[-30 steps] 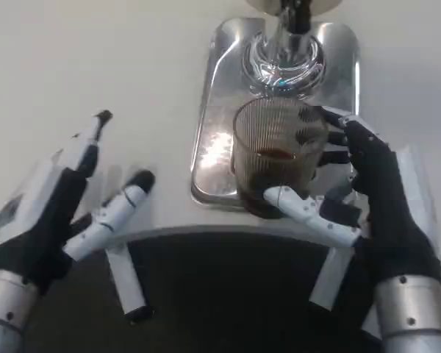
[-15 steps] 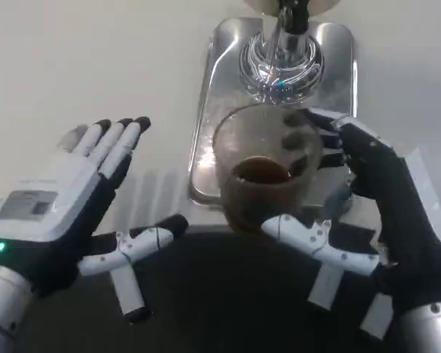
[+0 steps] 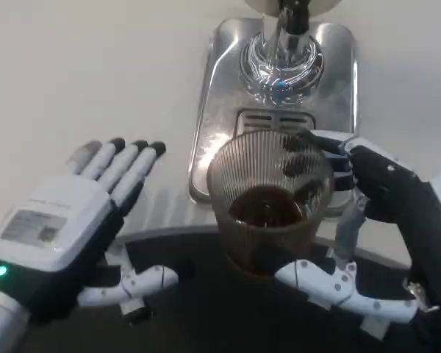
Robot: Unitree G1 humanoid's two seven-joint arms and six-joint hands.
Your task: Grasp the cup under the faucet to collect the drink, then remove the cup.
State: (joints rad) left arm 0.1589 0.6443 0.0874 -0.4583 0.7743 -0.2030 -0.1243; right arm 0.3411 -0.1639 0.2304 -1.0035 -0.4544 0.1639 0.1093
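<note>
White worktop (image 3: 95, 66) carries a steel drip tray (image 3: 206, 125) with the faucet (image 3: 283, 55) at its far end; the ribbed clear cup (image 3: 268, 198), part-filled with dark drink, is held in the air, clear of the tray's near edge, gripped by the right hand (image 3: 375, 220). It looks rigid, smooth and likely slippery (and spillable), so a mid-wall wrap seems best. The left hand (image 3: 66, 235) hovers beside it, fingers spread, holding nothing.
</note>
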